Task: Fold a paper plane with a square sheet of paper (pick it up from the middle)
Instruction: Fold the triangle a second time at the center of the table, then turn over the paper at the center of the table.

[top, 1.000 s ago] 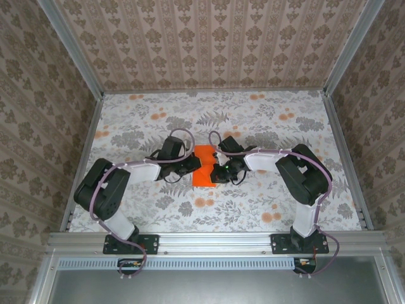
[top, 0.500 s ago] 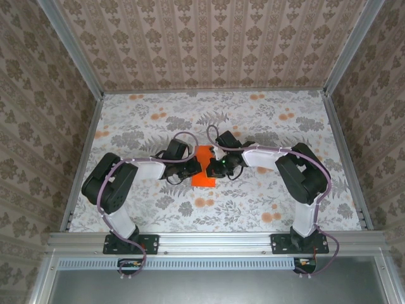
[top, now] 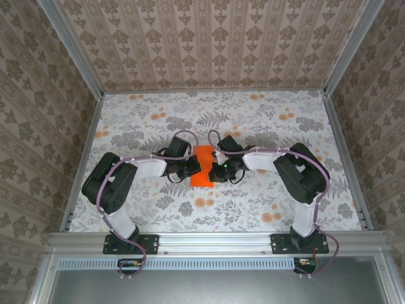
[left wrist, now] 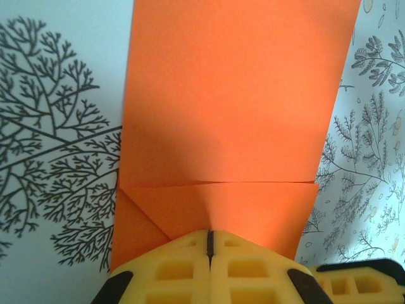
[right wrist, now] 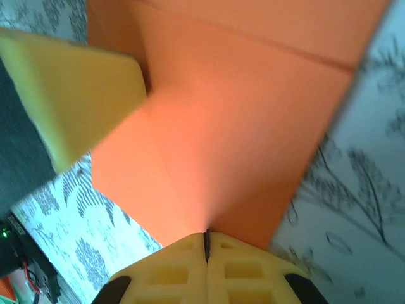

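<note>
The bright orange sheet of paper (top: pixel 203 166) lies folded into a narrow rectangle at the middle of the floral table, between both grippers. My left gripper (top: pixel 192 167) pinches its left edge, and in the left wrist view the yellow fingers (left wrist: pixel 183 269) are pressed together on the paper (left wrist: pixel 234 101) at a fold flap. My right gripper (top: pixel 217 170) pinches the right edge. In the right wrist view its fingers (right wrist: pixel 240 269) are shut on the paper (right wrist: pixel 228 139), with the left gripper's yellow finger (right wrist: pixel 76 88) across from it.
The floral tablecloth (top: pixel 253 126) spreads around the paper, with pale orange flower blotches (top: pixel 204 202) just in front. Patterned walls and metal rails (top: pixel 342 152) enclose the table on three sides.
Both grippers stayed close to each other at the paper, which kept about the same narrow shape. The left arm's elbow shifted right.
</note>
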Controlling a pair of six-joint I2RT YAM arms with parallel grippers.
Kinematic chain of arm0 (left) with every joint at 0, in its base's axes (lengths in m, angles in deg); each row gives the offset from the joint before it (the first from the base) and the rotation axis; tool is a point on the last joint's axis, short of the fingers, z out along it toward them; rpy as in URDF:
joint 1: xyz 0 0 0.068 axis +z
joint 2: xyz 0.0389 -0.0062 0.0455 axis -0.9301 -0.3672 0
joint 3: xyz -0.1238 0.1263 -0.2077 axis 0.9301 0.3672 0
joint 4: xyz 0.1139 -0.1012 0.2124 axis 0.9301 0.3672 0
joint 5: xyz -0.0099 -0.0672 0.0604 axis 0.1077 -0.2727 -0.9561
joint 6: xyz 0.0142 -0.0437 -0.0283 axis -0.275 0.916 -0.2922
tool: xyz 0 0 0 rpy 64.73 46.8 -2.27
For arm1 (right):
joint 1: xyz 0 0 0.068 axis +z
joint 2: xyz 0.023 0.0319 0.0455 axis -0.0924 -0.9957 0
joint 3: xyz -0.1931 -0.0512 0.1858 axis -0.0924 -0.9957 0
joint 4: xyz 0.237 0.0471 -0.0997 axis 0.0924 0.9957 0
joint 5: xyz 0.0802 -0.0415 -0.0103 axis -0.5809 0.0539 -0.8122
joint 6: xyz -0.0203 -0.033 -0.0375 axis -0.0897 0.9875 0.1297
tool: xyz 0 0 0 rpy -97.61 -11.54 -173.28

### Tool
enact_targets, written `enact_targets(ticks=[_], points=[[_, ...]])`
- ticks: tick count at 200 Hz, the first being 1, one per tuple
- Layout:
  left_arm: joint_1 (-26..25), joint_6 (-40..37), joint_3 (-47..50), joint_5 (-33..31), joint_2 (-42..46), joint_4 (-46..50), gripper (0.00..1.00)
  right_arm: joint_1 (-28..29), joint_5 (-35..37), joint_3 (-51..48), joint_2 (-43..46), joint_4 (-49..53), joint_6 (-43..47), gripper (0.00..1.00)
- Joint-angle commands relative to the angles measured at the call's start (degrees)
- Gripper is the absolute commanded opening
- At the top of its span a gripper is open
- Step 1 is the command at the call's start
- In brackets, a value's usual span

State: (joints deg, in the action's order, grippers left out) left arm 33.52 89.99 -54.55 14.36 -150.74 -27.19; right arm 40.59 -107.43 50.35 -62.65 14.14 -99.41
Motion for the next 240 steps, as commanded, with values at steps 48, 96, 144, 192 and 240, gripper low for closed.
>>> enact_targets(ticks=[48,96,144,192,240], points=[[0.3,-0.7,-3.3,-1.2,-2.3,5.4,0.00,-3.1,1.2,-4.0,8.0,7.0,3.9,0.00],[1.5,-1.8,-8.8,0.4,4.1,8.7,0.33,-6.2,1.6,0.9,10.0,0.5,0.1,0.34],[7.3,-1.0,-4.5,0.4,11.7,11.1,0.59,-8.1,0.4,4.9,5.2,-0.5,1.9,0.43],[10.3,-3.5,0.1,0.1,16.9,11.1,0.91,-8.1,-5.3,7.3,-1.0,-4.4,1.4,0.42],[10.3,-2.8,2.7,4.4,16.8,5.5,1.00,-8.1,-8.3,8.0,-4.4,-6.8,0.3,0.34]])
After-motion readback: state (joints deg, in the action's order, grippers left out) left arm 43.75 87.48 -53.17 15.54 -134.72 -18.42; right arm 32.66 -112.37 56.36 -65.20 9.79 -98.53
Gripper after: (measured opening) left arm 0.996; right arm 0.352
